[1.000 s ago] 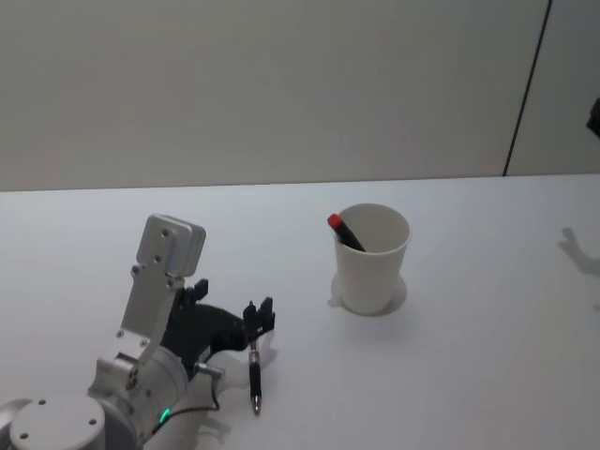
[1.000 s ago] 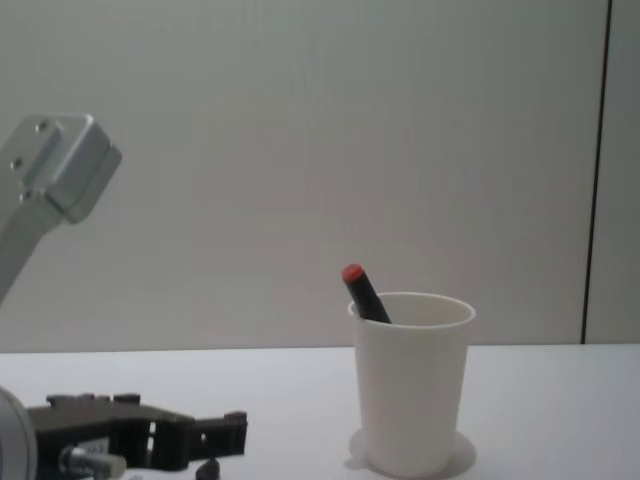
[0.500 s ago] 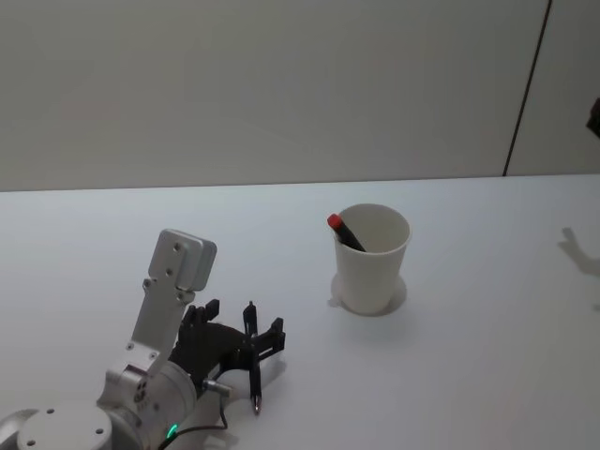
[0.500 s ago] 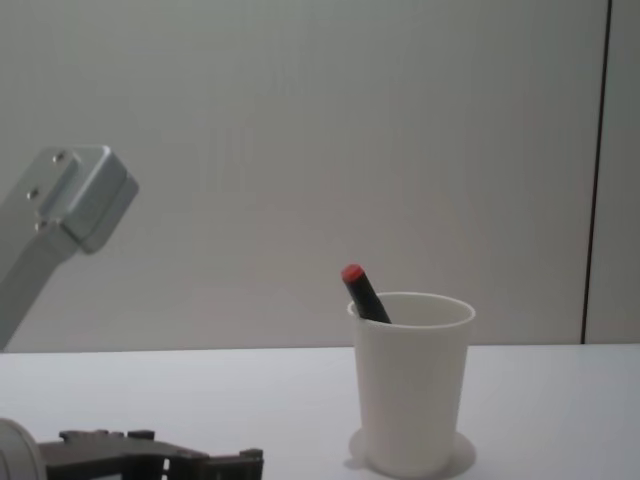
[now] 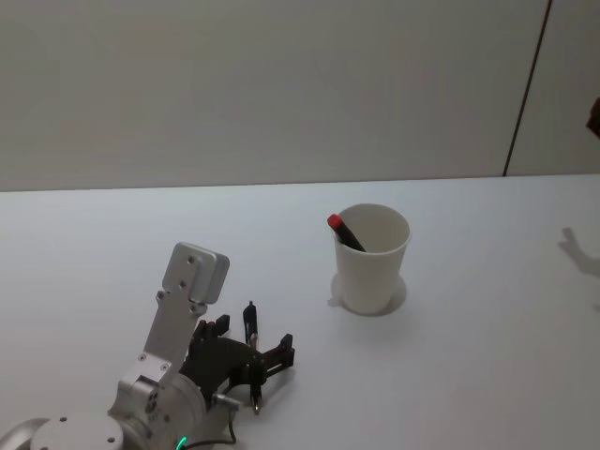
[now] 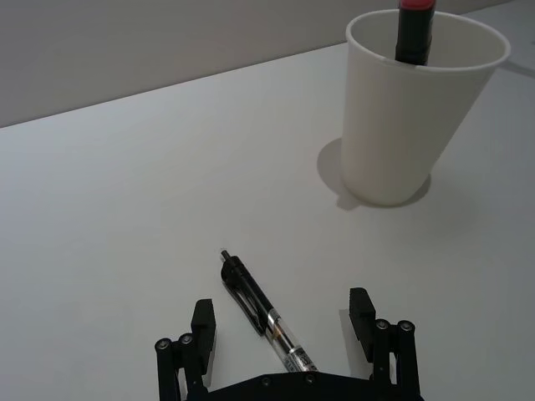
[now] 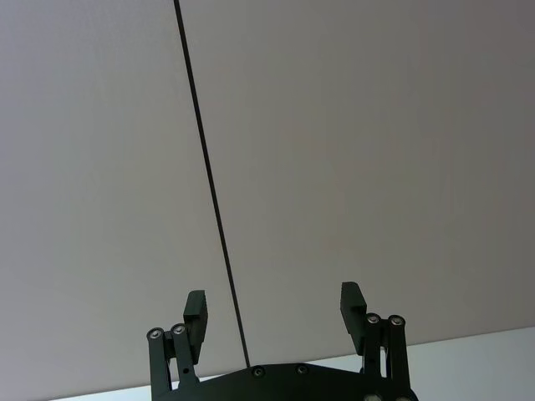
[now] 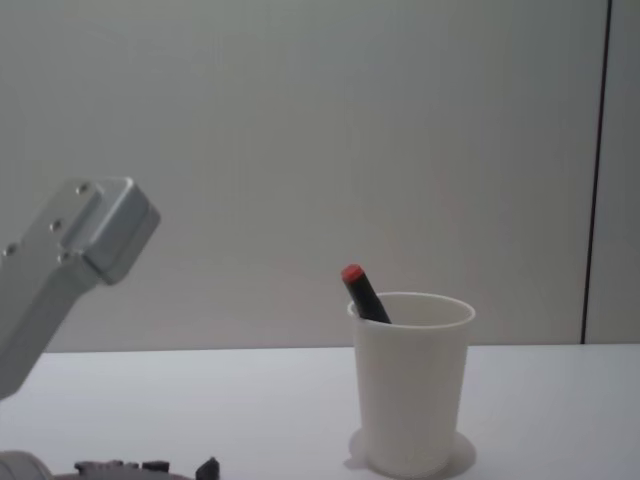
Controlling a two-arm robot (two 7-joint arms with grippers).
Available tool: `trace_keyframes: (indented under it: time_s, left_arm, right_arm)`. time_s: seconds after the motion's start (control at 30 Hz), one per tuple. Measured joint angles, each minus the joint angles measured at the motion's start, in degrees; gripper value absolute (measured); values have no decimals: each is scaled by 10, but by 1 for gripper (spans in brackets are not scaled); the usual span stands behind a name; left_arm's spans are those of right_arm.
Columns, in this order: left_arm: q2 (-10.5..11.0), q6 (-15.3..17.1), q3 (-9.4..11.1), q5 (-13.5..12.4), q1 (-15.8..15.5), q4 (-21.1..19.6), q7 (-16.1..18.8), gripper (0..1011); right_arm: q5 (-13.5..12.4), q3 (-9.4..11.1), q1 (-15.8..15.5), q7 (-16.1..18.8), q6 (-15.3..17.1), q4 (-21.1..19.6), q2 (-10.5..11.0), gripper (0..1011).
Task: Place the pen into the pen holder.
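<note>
1. My left gripper (image 6: 282,310) is low over the table (image 6: 125,209) with its fingers spread apart and holds nothing.
2. The pen (image 6: 256,299) lies flat on the table between my two fingers, at a slant to them, and I do not see either finger touching it.
3. I think I should close slowly across the middle of the barrel, so that the pen does not roll or turn away.
4. My right gripper (image 7: 274,305) is parked, fingers apart, and faces the wall.
5. The pen holder (image 6: 401,125) stands upright, well apart from the pen, ahead and to my right.
6. Inside it a dark marker (image 6: 414,29) with a red cap leans on the rim; the rest looks free, so I would aim there.
</note>
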State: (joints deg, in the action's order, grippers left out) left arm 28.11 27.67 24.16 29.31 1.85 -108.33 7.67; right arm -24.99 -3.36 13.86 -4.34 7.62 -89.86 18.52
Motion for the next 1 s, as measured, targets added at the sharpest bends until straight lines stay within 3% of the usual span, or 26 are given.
trace_keyframes:
  time_s: [1.0]
  left_arm:
    - [-3, 14, 5, -51, 8, 7, -13, 1003]
  right_arm:
    - [0, 0, 0, 0, 0, 0, 0, 1002]
